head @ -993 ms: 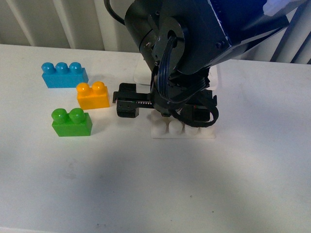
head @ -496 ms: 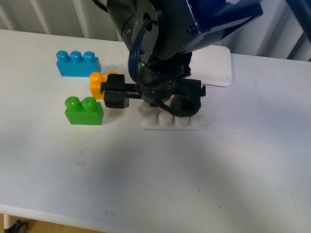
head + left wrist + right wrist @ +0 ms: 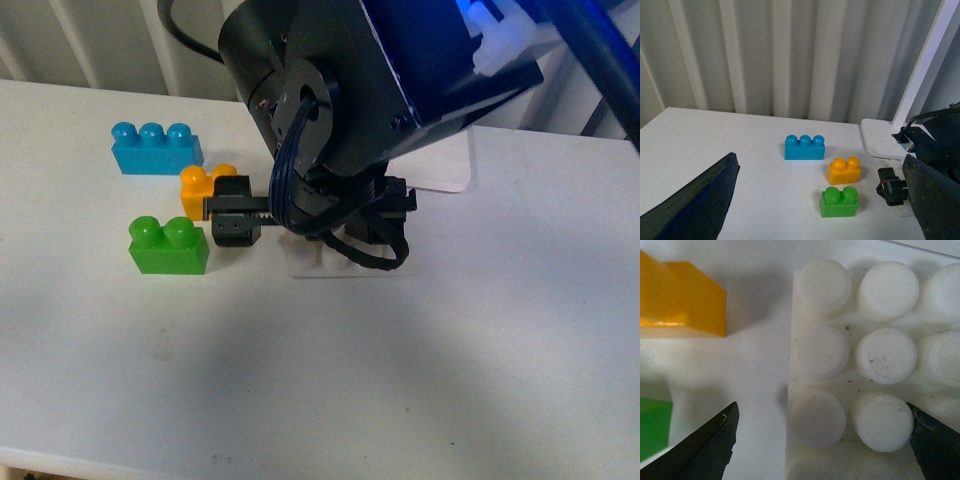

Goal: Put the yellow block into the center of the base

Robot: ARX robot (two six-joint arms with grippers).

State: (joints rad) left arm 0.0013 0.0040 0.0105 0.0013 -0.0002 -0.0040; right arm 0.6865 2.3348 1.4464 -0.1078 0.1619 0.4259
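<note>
One yellow block (image 3: 203, 189), a small orange-yellow plastic brick with two round studs on top, stands upright on the white table (image 3: 470, 350), not on the base. The front view shows it just left of the base, with its right end hidden behind a black finger of the right gripper (image 3: 305, 230). The base (image 3: 855, 370) is a flat white square plastic plate with rows of round studs. In the front view only its near edge shows beneath the arm. In the right wrist view a strip of bare table lies between the block and the plate's edge, so the two are near but apart. The right gripper hangs over the base with its jaws spread wide, its two dark fingertips standing out at either side of the studs and holding nothing. A green two-stud plastic brick (image 3: 168, 246) sits just in front of the yellow block, and a longer blue three-stud plastic brick (image 3: 155, 150) sits just behind it. All three are apart from one another. The left gripper (image 3: 820, 160) is out of the front view. Its own wrist view shows its dark jaws spread wide and empty, looking across the table at the three bricks. Behind the base lies a smooth white lamp foot (image 3: 880, 140) with a white pole (image 3: 925, 65) rising from it, in front of a pale ribbed wall (image 3: 765, 50).
</note>
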